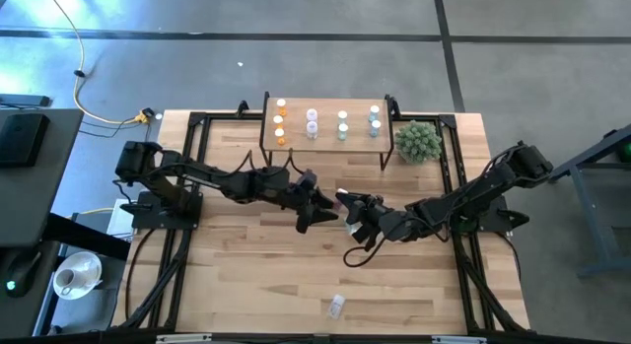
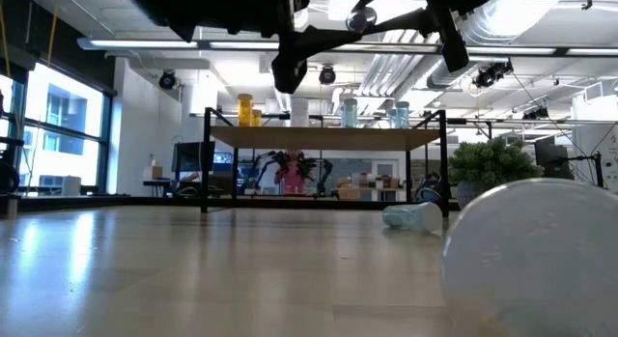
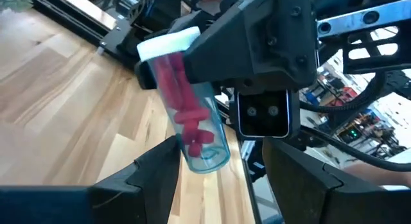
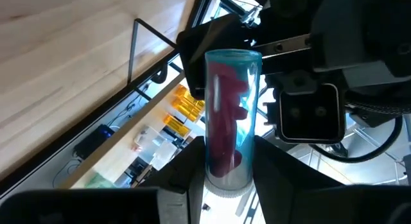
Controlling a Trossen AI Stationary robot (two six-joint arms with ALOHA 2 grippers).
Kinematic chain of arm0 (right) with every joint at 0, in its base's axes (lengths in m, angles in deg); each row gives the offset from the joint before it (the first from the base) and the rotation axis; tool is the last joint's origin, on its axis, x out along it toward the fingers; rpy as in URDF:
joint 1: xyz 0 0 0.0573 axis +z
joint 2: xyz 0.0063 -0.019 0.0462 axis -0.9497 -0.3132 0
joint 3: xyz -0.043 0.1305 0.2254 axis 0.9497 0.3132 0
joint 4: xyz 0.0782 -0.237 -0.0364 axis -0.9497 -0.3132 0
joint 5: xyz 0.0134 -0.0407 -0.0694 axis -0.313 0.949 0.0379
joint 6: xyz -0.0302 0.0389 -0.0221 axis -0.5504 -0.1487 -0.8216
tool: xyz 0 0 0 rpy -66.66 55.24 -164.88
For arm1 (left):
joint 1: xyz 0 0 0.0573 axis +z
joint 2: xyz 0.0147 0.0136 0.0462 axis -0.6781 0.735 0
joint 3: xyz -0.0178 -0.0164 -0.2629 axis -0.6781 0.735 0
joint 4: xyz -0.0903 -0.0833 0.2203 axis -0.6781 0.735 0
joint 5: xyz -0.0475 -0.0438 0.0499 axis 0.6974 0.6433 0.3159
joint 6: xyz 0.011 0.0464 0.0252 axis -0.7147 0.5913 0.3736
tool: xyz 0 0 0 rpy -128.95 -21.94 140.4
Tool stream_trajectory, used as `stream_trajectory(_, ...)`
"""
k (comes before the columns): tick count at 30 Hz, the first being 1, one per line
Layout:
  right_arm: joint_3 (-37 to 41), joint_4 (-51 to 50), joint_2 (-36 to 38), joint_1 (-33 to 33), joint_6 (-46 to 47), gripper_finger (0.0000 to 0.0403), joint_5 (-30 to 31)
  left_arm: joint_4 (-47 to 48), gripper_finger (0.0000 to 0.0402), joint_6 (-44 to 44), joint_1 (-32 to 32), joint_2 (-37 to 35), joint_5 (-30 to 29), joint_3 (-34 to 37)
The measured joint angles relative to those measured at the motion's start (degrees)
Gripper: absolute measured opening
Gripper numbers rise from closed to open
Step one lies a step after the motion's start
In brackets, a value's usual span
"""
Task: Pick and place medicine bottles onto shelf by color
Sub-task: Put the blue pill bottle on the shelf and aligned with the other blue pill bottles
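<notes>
My right gripper pinches the pink-filled bottle at its cap end above mid-table, its long axis pointing straight into my spread left gripper, just beside.

The right tool clamps a clear bottle with pink contents; the left tool faces it above the table.

Bottles stand on the shelf behind both arms; 1 bottle lies in front
</notes>
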Motion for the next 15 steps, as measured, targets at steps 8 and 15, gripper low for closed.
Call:
stream_trajectory(8,0.0,0.2,0.0,0.0,0.1,0.0099,0.0,0.0,0.0211,-0.4,0.4,0.7,0.0,-1.2)
stream_trajectory(15,0.0,0.9,0.0,0.0,0.9,0.0099,-0.1,0.1,0.0211,-1.0,2.0,0.7,0.0,-1.2)
